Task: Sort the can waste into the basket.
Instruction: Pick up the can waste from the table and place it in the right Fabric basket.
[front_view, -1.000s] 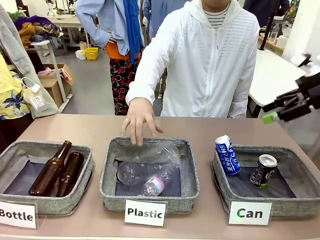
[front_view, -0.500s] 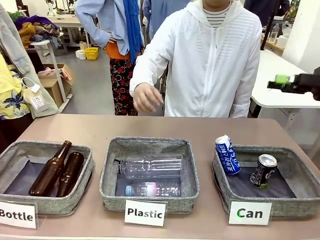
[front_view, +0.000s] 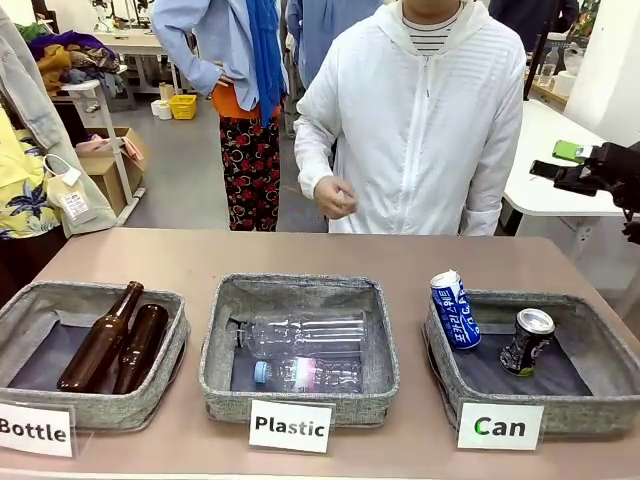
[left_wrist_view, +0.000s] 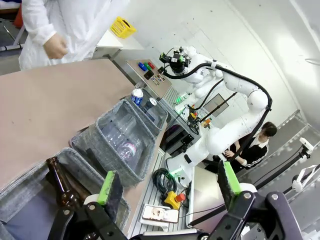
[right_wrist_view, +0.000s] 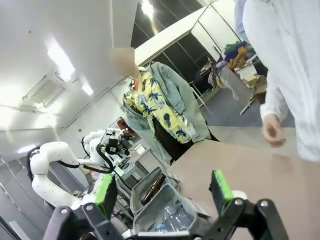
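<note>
The grey basket (front_view: 585, 414) carded "Can" stands at the table's right. A blue and white can (front_view: 455, 308) leans on its left rim, tilted, and a black can with a silver top (front_view: 527, 341) stands inside it. In the left wrist view the blue can (left_wrist_view: 137, 95) and the black can (left_wrist_view: 150, 103) sit in the farthest basket (left_wrist_view: 161, 114). My right gripper (front_view: 558, 160) hangs high beyond the table's right end, open and holding nothing, as its own view (right_wrist_view: 163, 192) confirms. My left gripper (left_wrist_view: 168, 182) is open too, high up to the left of the bottle basket, with nothing between its fingers.
The "Plastic" basket (front_view: 222, 330) in the middle holds two clear bottles (front_view: 305, 335). The "Bottle" basket (front_view: 30, 300) at left holds two brown bottles (front_view: 100, 345). A person in a white jacket stands at the far side, one hand (front_view: 335, 197) held at the waist.
The person's hand has left the Plastic basket and drawn back to the body. The clear bottles have settled in that basket. My right gripper rose and turned at the right edge.
</note>
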